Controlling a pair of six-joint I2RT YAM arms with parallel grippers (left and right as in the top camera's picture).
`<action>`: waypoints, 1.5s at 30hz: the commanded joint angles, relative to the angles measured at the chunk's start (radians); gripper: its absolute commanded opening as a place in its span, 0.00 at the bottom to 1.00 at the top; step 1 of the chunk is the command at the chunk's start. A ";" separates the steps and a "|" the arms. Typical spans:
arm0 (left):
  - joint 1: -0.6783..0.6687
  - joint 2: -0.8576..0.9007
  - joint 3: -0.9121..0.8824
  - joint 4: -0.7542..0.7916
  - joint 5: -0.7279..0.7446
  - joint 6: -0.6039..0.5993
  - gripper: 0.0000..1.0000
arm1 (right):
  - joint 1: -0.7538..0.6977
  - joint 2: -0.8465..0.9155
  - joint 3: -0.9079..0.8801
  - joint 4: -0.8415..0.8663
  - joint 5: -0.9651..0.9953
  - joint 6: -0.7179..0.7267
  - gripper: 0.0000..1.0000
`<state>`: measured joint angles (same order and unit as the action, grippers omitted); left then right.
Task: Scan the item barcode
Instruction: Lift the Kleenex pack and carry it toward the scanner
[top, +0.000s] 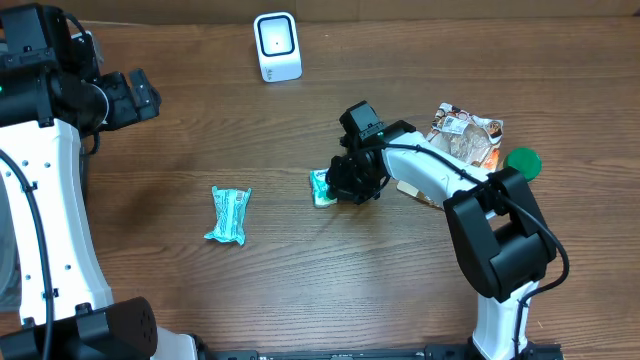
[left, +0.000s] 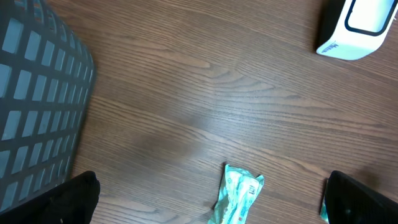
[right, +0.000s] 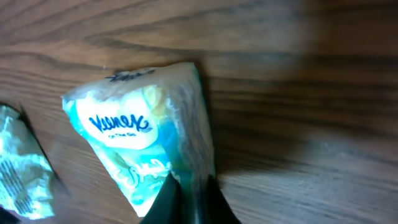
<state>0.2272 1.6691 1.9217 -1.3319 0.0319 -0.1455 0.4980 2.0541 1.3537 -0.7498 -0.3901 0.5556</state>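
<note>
A grey mesh basket (left: 34, 106) fills the left edge of the wooden table (left: 205, 93), and a white barcode scanner (left: 360, 28) stands at the top right corner. A crumpled teal packet (left: 236, 196) lies at the bottom edge, between the left gripper's black fingers (left: 78, 199), which stand wide apart in the two lower corners.

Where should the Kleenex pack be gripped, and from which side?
Likely its soft edge facing the right gripper, from above: the Kleenex pack lies flat on the table, and the gripper is shut on that edge.
</note>
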 joint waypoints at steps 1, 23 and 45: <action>0.002 -0.007 0.021 0.001 -0.006 0.023 1.00 | 0.000 0.018 -0.036 -0.003 0.043 0.024 0.04; 0.002 -0.007 0.021 0.001 -0.006 0.023 1.00 | -0.180 -0.209 -0.036 0.304 -0.946 -0.163 0.04; 0.002 -0.007 0.021 0.001 -0.006 0.023 0.99 | -0.191 -0.208 -0.036 1.120 -1.160 0.667 0.04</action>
<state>0.2272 1.6691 1.9217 -1.3319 0.0292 -0.1455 0.3138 1.8633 1.3125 0.3576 -1.5314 1.1294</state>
